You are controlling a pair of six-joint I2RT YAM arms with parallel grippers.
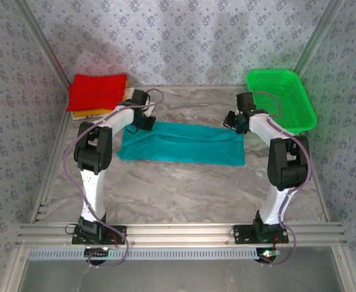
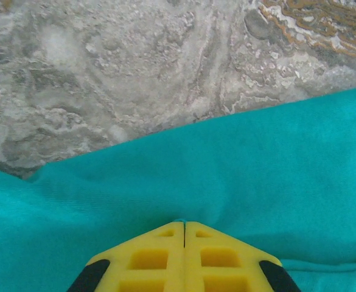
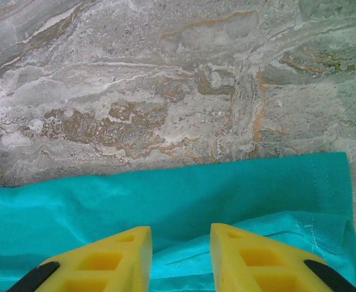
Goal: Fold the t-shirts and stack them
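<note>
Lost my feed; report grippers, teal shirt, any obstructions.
Left gripper shut on teal shirt, far edge. Right gripper open over its right corner. Folded stack, basket off aside.

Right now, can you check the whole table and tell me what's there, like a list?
Surface: grey marbled table.
Job's things: teal shirt lies folded long in the middle; red shirt tops a stack at the far left.
Clutter: green basket, far right.
Grippers: left gripper shut on teal shirt; right gripper open over its other end.
Cables: cables loop along both arms.
Surroundings: patterned walls, metal frame.
</note>
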